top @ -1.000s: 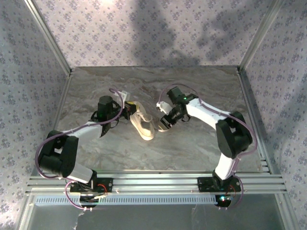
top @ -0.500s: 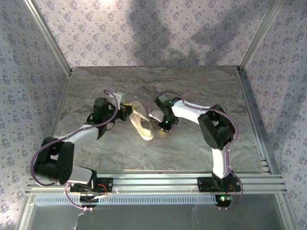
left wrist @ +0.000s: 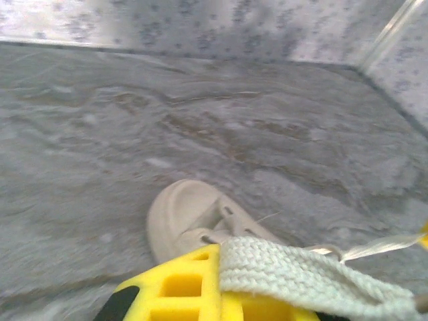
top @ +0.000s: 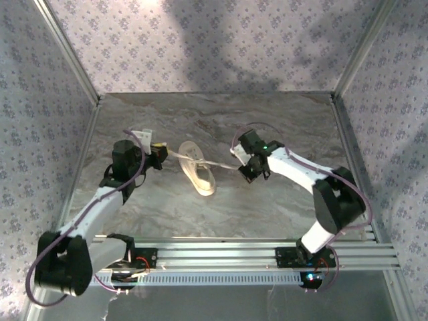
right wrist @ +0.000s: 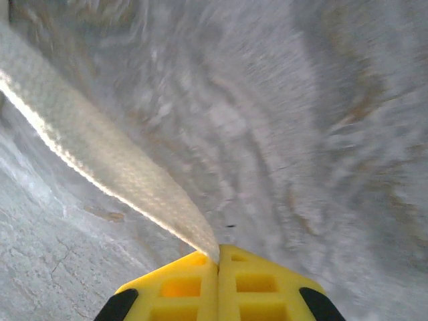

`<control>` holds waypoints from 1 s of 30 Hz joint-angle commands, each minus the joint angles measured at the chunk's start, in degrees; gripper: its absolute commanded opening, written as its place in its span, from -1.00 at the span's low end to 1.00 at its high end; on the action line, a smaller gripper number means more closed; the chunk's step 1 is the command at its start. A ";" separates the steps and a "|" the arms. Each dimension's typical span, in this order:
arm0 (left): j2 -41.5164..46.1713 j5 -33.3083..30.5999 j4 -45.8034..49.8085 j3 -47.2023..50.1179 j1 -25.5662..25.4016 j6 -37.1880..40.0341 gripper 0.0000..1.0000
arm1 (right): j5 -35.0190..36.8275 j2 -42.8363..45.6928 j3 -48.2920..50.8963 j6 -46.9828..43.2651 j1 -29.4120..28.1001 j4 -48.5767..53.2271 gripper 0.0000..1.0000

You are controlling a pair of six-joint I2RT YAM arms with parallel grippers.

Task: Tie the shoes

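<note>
Left pincer [top: 160, 150] and right pincer [top: 242, 168] each tight on a lace [top: 224, 165], sneaker [top: 198, 172] between.

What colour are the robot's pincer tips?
Bright yellow fingers, clearest in the right wrist view, pinching a white lace.

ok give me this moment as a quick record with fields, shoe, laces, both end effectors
shoe: cream sneaker lying on the table, between the two arms
left end effector: shut on the left lace, at the shoe's left
right end effector: shut on the right lace, at the shoe's right
laces: each runs straight from the shoe out to its end effector
knot: too small to tell
</note>
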State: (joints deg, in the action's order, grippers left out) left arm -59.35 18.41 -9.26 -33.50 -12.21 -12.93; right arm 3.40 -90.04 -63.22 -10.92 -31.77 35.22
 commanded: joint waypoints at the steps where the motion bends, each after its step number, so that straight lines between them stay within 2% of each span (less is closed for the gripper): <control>1: 3.86 -11.76 14.27 -2.69 1.70 0.20 -1.00 | 3.77 1.78 -2.16 1.20 1.01 2.23 -1.00; 4: 5.24 -15.72 21.36 -3.89 4.91 -3.60 -1.00 | 5.24 1.45 -4.34 -0.10 2.18 2.82 -1.00; 11: 5.56 -16.22 29.39 -3.69 9.85 -7.79 -1.00 | 8.53 -5.72 -12.89 -1.72 5.52 3.92 -1.00; 18: 8.46 -17.32 33.49 -1.97 10.09 -7.46 -1.00 | 14.47 -13.58 -18.63 -5.90 7.81 5.91 -1.00; 23: 11.26 -17.55 34.72 0.21 10.21 -7.94 -1.00 | 16.08 -13.96 -17.92 -6.96 10.25 6.20 -1.00; 30: 10.92 -16.15 35.97 0.71 10.51 -8.26 -1.00 | 18.96 -12.73 -17.06 -8.19 12.73 5.65 -1.00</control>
State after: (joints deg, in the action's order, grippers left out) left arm -48.53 2.61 24.69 -32.71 -2.59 -20.69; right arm 17.96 -103.94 -80.14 -17.65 -20.40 39.27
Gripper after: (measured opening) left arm 0.057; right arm 0.041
